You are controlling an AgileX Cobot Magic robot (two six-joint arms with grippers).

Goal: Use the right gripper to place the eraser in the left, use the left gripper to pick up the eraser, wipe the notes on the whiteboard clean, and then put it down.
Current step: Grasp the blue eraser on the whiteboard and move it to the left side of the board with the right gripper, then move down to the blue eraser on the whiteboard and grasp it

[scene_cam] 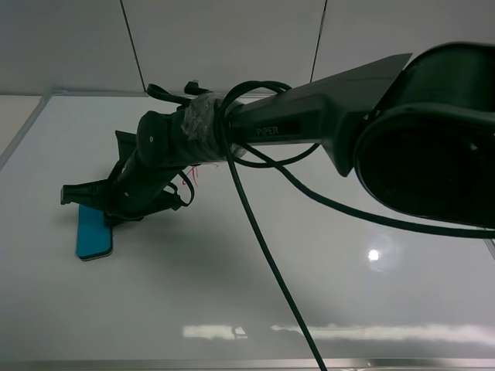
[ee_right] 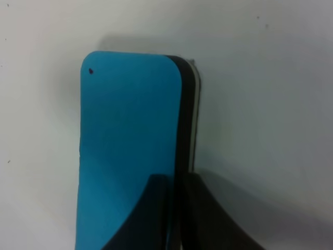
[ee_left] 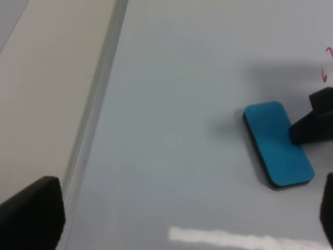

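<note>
Teal eraser (ee_left: pixel 278 143) flat on the whiteboard (scene_cam: pixel 232 294), left part, with the right gripper (ee_right: pixel 176 208) fingers pressed together at its long edge and the left gripper (ee_left: pixel 179 213) spread wide nearby. Raise the right one straight clear without nudging the block, then set the left astride.

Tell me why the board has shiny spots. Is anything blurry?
Exterior high view: light glares off the glossy whiteboard as a bright dot and a streak; the arm casts a soft shadow. Left wrist view: another glare streak; the left gripper shows as blurry dark corners. Right wrist view: the eraser is sharp, the right gripper blurred up close.
</note>
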